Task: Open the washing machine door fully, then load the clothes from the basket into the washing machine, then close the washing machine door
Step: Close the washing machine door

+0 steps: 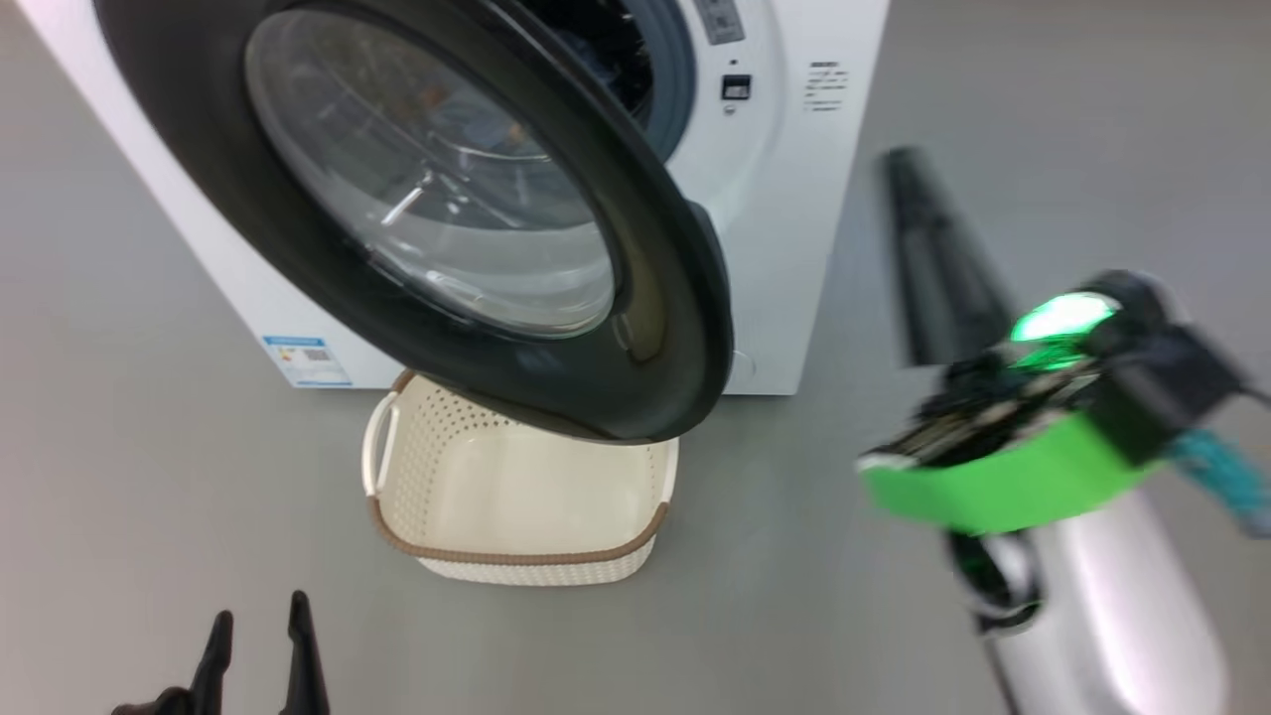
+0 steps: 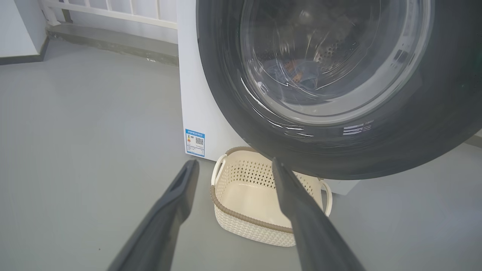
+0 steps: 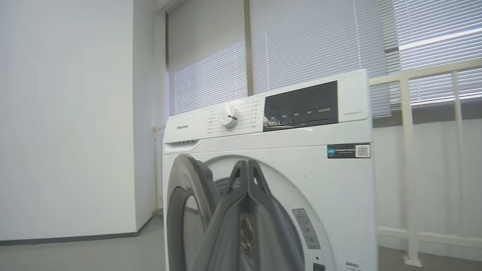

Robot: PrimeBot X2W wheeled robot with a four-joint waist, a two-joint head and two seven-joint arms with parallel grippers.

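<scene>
Now: washing machine door (image 1: 675, 298) ajar, upper centre; basket (image 1: 516, 558) beneath, empty; left fingers (image 2: 169, 210) spread, empty; right fingers (image 3: 263, 210) pressed together, empty.

Basket (image 1: 516, 558) on the floor (image 1: 149, 447) right in front of the washer (image 1: 794, 199), under its open door (image 1: 660, 328); clothes (image 2: 301, 73) in the washer drum.

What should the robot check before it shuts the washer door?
1. Is the basket empty: ok, nothing lies in it.
2. Are the clothes loaded: ok, blue fabric shows behind the glass of the washing machine door.
3. Is the grey rubber ring free of cloth: cannot tell, the door hides most of it.
4. Is the left end effector out of the door's way: ok, open and well apart from it.
5. Is the right end effector free to push: ok, shut on nothing.
</scene>
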